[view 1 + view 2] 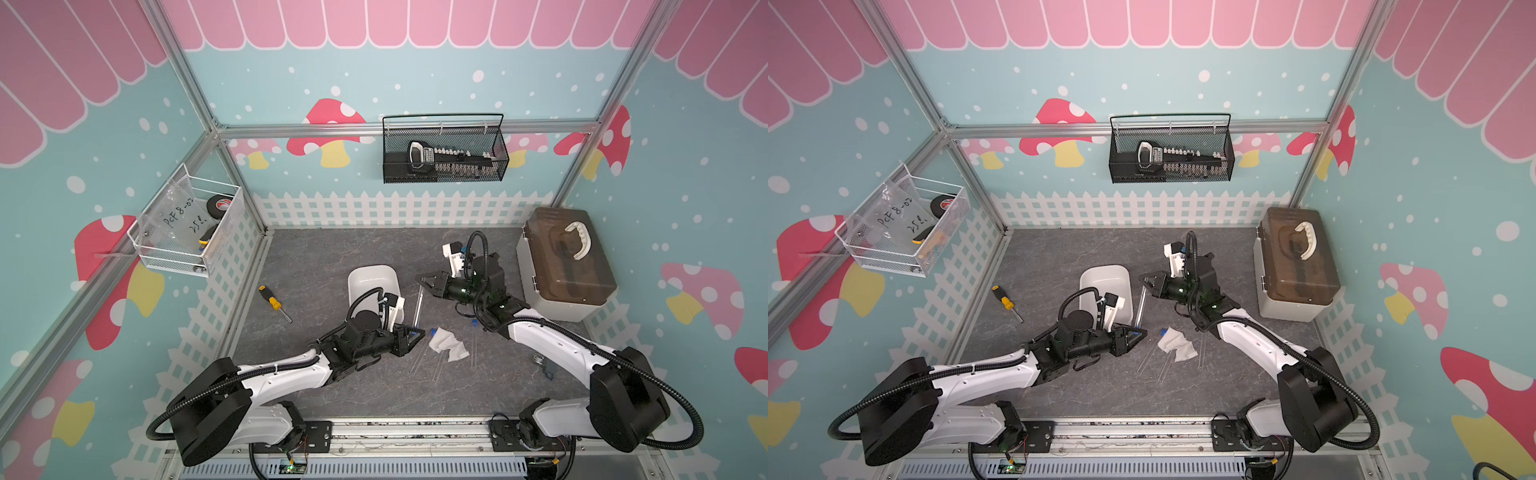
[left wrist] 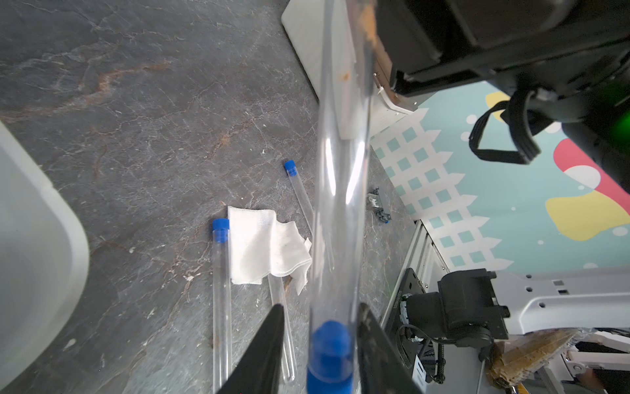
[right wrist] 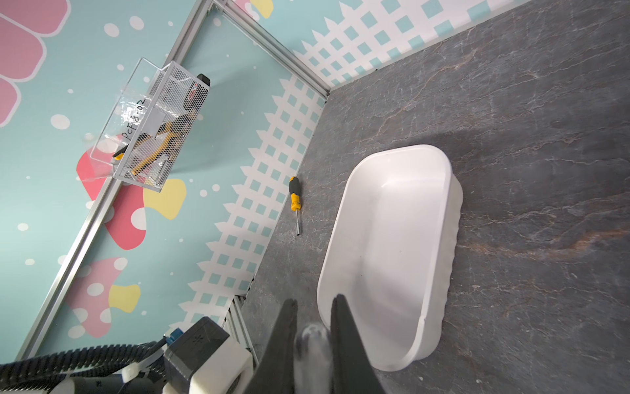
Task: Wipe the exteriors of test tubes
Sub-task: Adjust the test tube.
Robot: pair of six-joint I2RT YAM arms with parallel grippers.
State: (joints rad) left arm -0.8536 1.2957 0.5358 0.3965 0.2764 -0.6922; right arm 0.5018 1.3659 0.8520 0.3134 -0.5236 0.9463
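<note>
Right hand [image 3: 315, 298], arm held high beside the white tray [image 3: 409, 148], pinches one test tube [image 1: 418, 307] by its rounded end. Left hand [image 2: 321, 305], slightly spread, flanks its blue cap. Three more test tubes [image 2: 221, 290] lie on the desk [image 1: 311, 257] by the cloth [image 1: 446, 345].

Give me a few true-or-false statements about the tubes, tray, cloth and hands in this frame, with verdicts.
1. The white tray is empty. True.
2. Three test tubes lie on the table by the cloth. True.
3. The screwdriver lies in the tray. False: it lies on the table, apart from the tray.
4. The right hand holds nothing. False: its jaws are closed on the rounded end of a fourth tube.
5. That tube's blue cap sits between the jaws of the left hand. True.
</note>
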